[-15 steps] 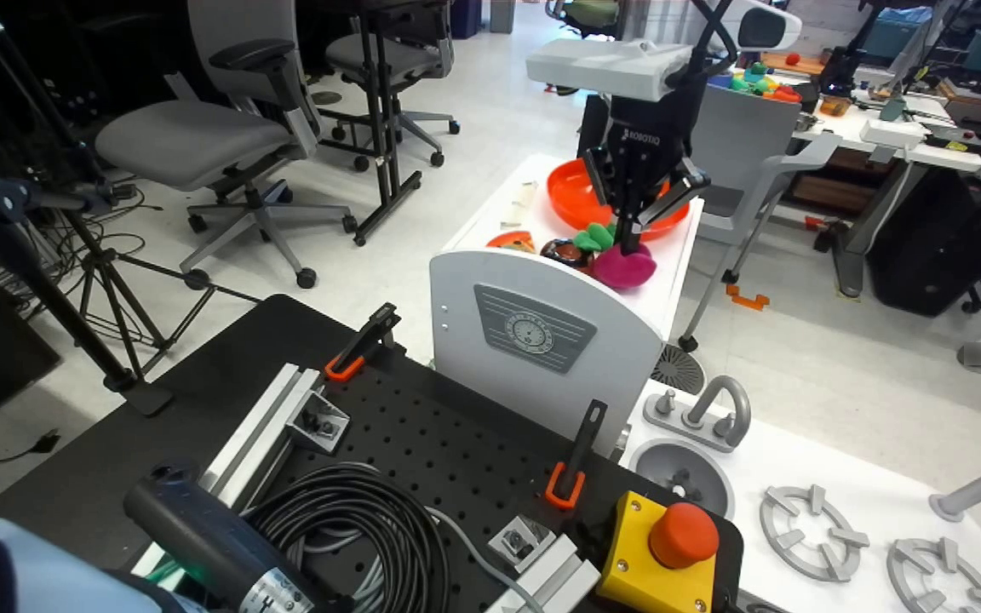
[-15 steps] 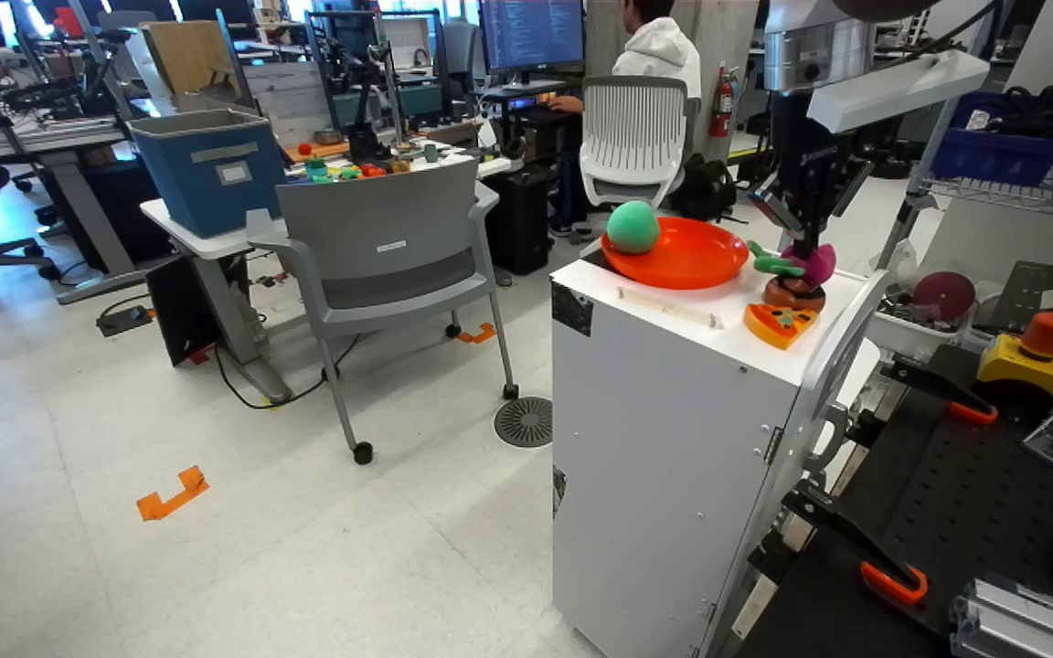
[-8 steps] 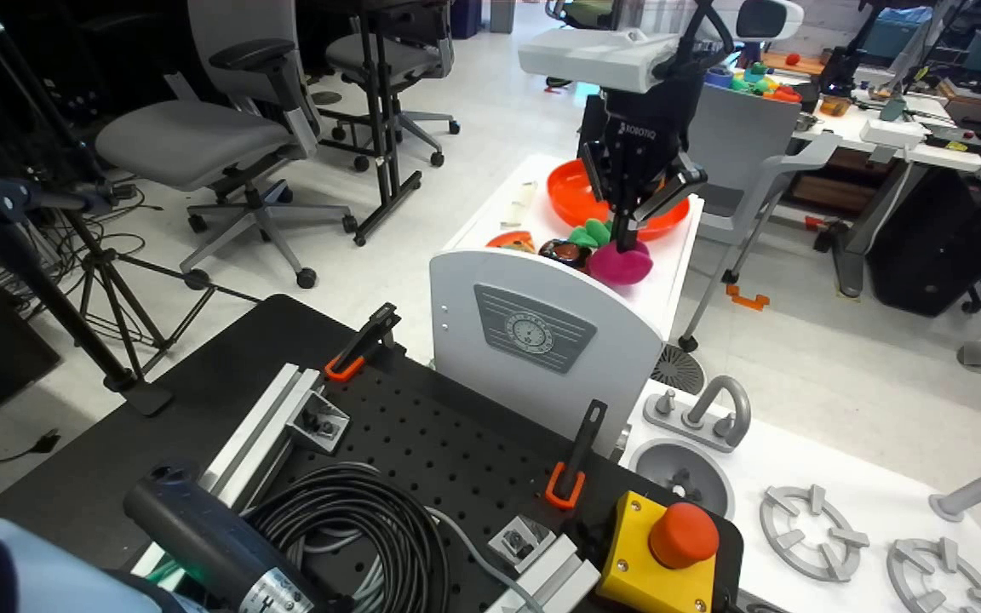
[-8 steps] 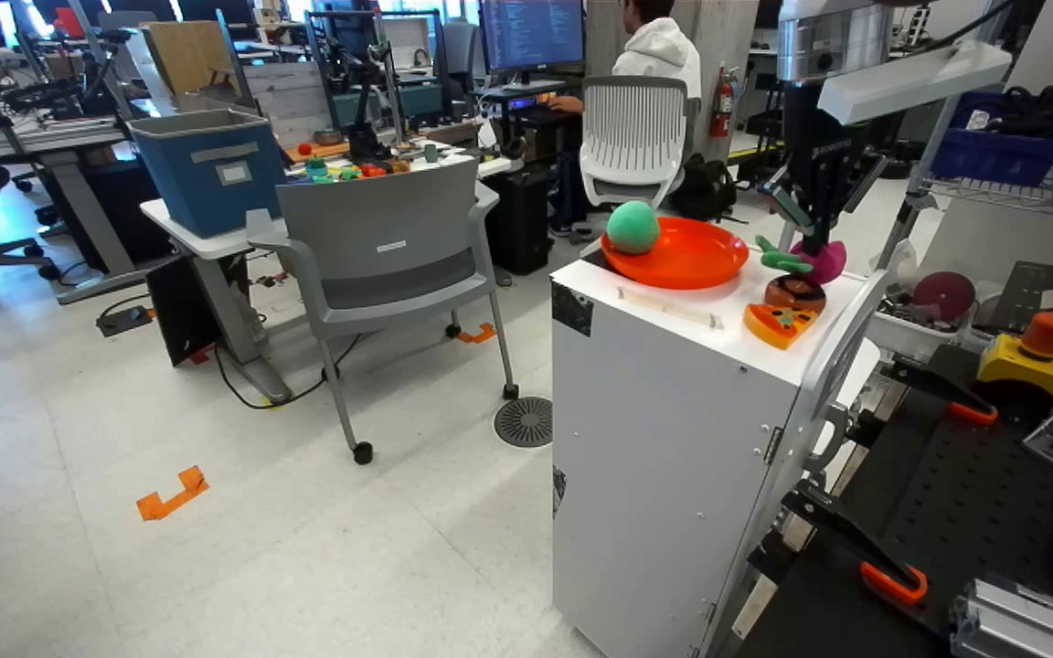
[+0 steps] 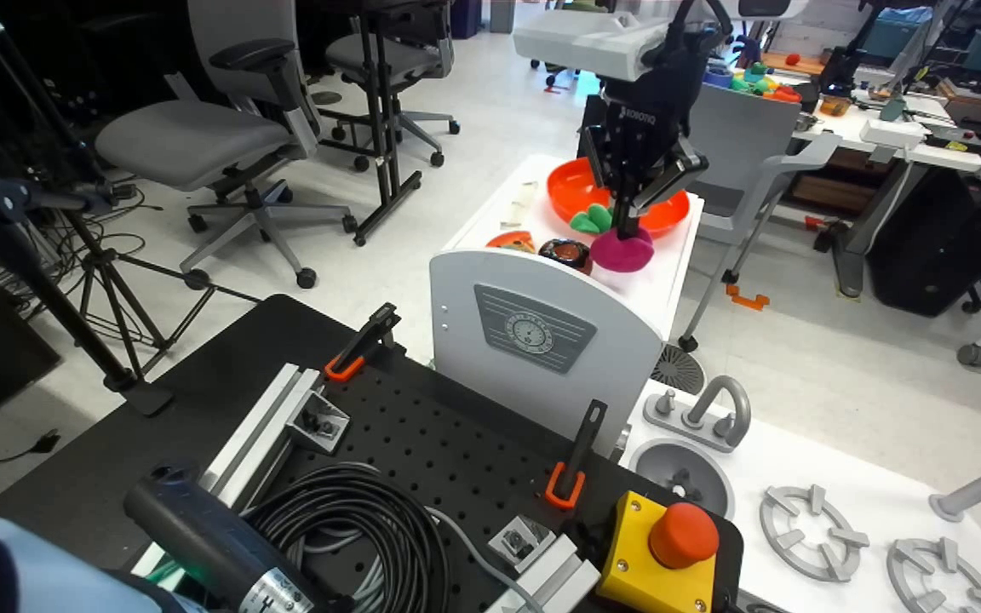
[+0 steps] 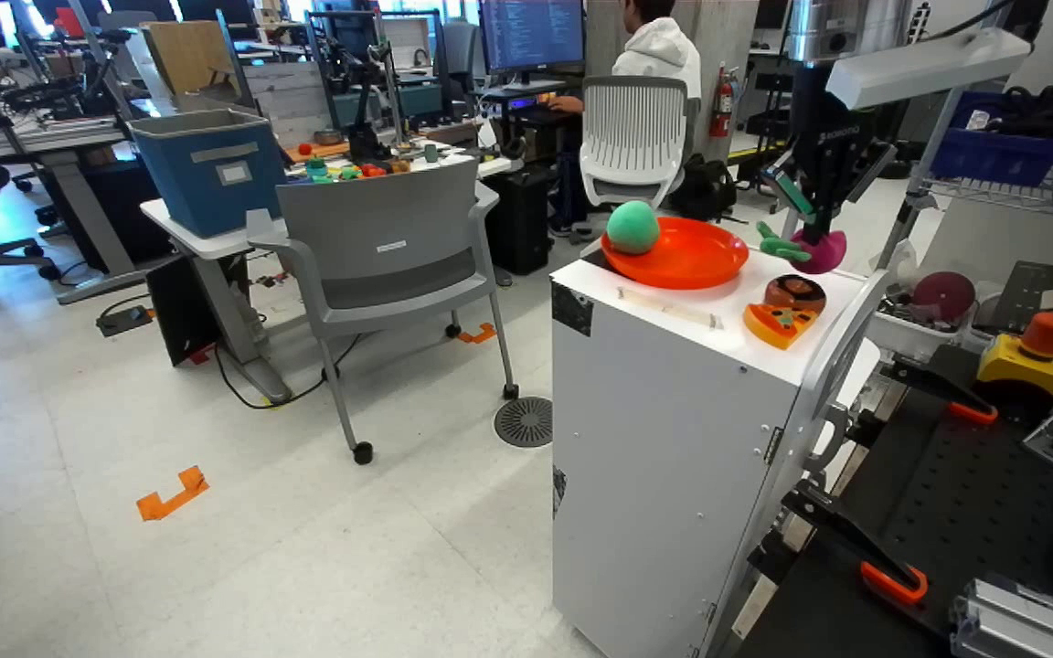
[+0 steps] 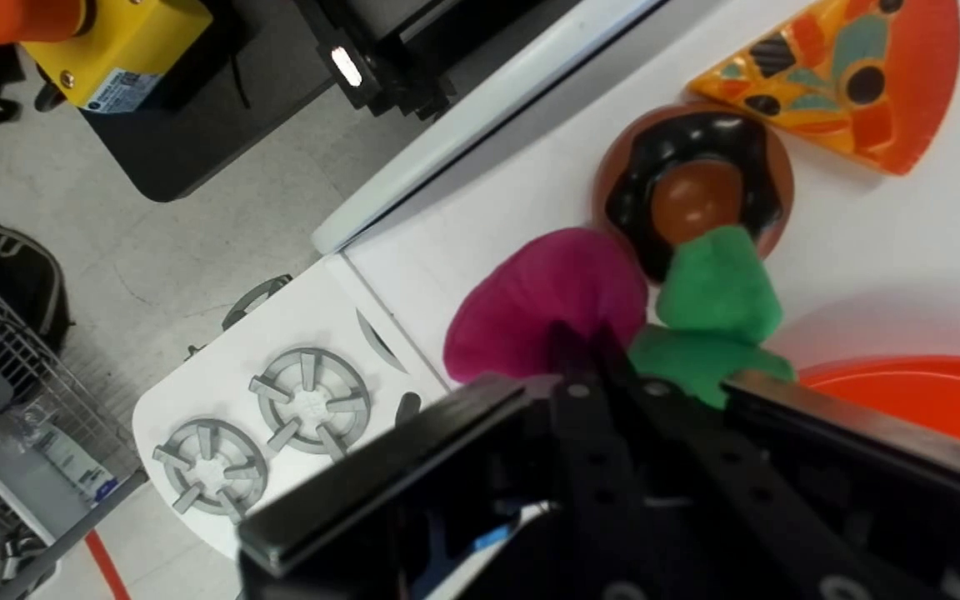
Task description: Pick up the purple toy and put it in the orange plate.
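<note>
In an exterior view, lower right of centre, we see the white cabinet (image 6: 673, 429). Above it, the Robotiq gripper (image 6: 812, 235) points down, fingers drawn together. The orange plate (image 6: 700, 258) lies right of centre. Pinched at the fingertips, right of the plate, hangs the green-leaved purple toy (image 6: 825, 254). The green ball (image 6: 632, 227) sits at the plate's left; farther right, the toy pizza slice (image 6: 778, 323) and toy doughnut (image 6: 795, 291).
</note>
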